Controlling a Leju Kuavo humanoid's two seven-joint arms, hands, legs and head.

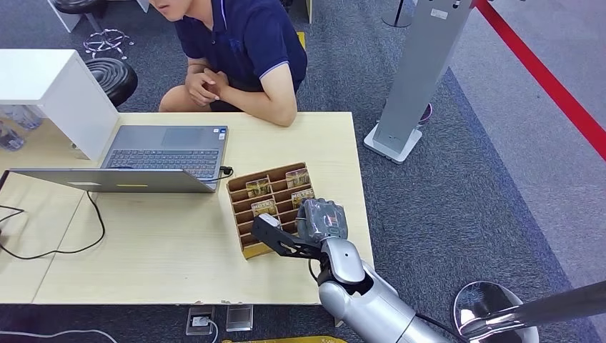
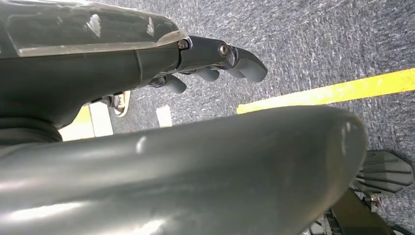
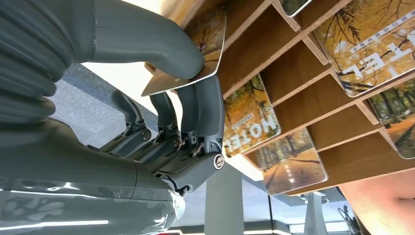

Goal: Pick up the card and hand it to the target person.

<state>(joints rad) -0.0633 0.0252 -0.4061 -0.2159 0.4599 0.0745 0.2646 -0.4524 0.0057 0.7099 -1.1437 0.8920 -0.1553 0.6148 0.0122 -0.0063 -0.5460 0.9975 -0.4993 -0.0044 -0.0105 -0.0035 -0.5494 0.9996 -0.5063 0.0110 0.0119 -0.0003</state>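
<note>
Right hand (image 3: 161, 98) at the wooden rack (image 1: 275, 207) on the tabletop (image 1: 171, 250), thumb and fingers (image 3: 200, 105) pinching a card (image 3: 208, 39) at its slot. Grasp looks made; lifting clear and passing it to the seated person (image 1: 243, 50) remain. Left hand (image 2: 215, 61) hangs over carpet, fingers loosely curled, holding nothing.

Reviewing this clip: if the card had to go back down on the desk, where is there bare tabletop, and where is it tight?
Bare tabletop lies between the laptop and the near edge, crossed only by a black cable, and between the card rack and the seated person. It is crowded at the rack, where the right robot hand pinches a card.
</note>
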